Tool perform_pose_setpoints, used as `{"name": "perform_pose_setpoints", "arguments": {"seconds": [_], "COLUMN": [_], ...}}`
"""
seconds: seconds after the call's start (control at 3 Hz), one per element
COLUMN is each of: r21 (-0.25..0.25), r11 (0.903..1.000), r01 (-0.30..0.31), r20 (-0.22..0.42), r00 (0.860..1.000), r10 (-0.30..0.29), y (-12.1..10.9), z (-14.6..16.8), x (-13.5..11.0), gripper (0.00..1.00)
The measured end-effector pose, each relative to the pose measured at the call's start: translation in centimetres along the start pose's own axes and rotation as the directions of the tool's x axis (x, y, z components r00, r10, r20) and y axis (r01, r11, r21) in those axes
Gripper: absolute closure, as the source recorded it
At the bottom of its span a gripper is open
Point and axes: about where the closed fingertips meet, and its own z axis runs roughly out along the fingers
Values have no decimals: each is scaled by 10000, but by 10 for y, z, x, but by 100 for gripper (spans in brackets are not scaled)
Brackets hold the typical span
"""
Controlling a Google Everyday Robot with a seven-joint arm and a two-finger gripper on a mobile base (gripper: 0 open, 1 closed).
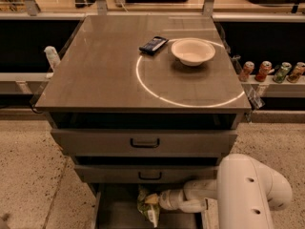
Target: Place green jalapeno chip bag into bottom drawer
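The gripper (pixel 161 200) reached low into the open bottom drawer (pixel 116 210), the bag (pixel 148 205) at its tip for placing there; whether the jaws clasped it could not be told.

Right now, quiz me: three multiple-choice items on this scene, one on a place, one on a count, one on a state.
1. The green jalapeno chip bag lies: A on the cabinet top; B in the bottom drawer; C on the floor.
2. Cans in view: A two; B six; C four.
3. The white bowl stands: A upright; B tipped on its side; C upside down.
B: the bag lies in the open tray, the claw at it. C: four stand in a row. A: its rim faces up.
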Motion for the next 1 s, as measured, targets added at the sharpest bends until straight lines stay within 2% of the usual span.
{"name": "perform_pose_setpoints", "arguments": {"seconds": [1.0], "r21": [-8], "r11": [10000], "r01": [-4], "r20": [-8], "r00": [10000], "r10": [4], "y": [-1], "z": [0], "x": [-1], "gripper": [11]}}
